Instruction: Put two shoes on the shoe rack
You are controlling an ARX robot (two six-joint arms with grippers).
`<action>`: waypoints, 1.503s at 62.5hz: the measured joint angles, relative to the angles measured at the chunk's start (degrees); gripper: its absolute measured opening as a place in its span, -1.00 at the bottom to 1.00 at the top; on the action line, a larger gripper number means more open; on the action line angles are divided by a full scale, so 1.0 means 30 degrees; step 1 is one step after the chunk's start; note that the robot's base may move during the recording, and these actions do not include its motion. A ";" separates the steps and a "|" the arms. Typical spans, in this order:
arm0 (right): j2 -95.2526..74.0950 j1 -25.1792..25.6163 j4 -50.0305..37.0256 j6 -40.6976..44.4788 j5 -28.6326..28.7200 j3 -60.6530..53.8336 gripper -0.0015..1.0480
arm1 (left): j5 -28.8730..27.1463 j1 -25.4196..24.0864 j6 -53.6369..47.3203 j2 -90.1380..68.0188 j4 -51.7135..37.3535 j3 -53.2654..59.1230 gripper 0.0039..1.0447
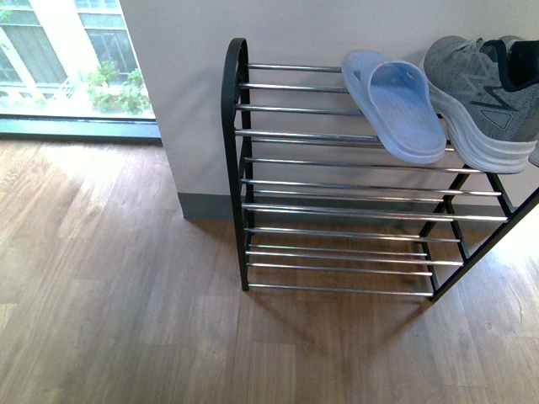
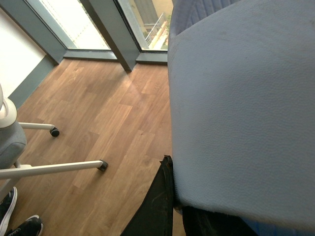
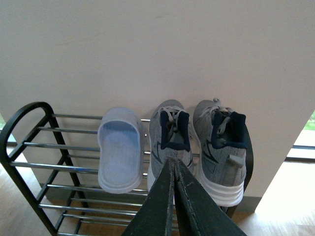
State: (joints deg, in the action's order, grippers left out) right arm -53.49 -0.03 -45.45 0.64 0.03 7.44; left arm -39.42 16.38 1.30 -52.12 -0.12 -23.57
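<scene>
One pale blue slide sandal (image 1: 394,103) lies on the top tier of the shoe rack (image 1: 337,181), toe toward the wall, beside grey sneakers; the right wrist view shows the same sandal (image 3: 120,155) on the rack (image 3: 29,147). The other slide sandal (image 2: 246,103) fills the left wrist view, its pale sole close to the camera, with my left gripper (image 2: 172,196) shut on its edge. My right gripper (image 3: 173,164) hangs in front of the rack's top tier, shut with nothing between its fingers. Neither arm shows in the front view.
A pair of grey sneakers (image 3: 199,147) occupies the rack's top tier at the right (image 1: 484,93). The rack stands against a white wall (image 1: 194,101) on a wooden floor (image 1: 109,295). An office chair's base (image 2: 54,164) and a window (image 2: 103,24) appear behind the left arm.
</scene>
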 joint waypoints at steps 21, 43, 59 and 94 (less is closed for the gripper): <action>0.3395 0.0000 0.1246 -0.0007 -0.0007 -0.1843 -0.97 | 0.0000 0.0000 0.0000 0.0000 0.0000 0.0000 -0.97; 0.7198 0.0000 0.4707 -0.0007 -0.0007 -0.2113 -0.97 | 0.0000 0.0007 0.0000 0.0000 0.0000 0.0000 -0.97; 0.9704 0.0000 0.7060 -0.0007 -0.0007 -0.2120 -0.97 | 0.0000 0.0007 0.0000 0.0000 0.0000 0.0000 -0.97; 1.3508 0.0000 1.0783 -0.0007 -0.0007 -0.2120 -0.97 | 0.0000 0.0000 0.0000 0.0000 0.0000 0.0000 -0.97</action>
State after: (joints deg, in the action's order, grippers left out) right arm -12.97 -0.03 -13.10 0.62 0.01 1.08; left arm -39.42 16.38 1.30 -52.12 -0.12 -23.57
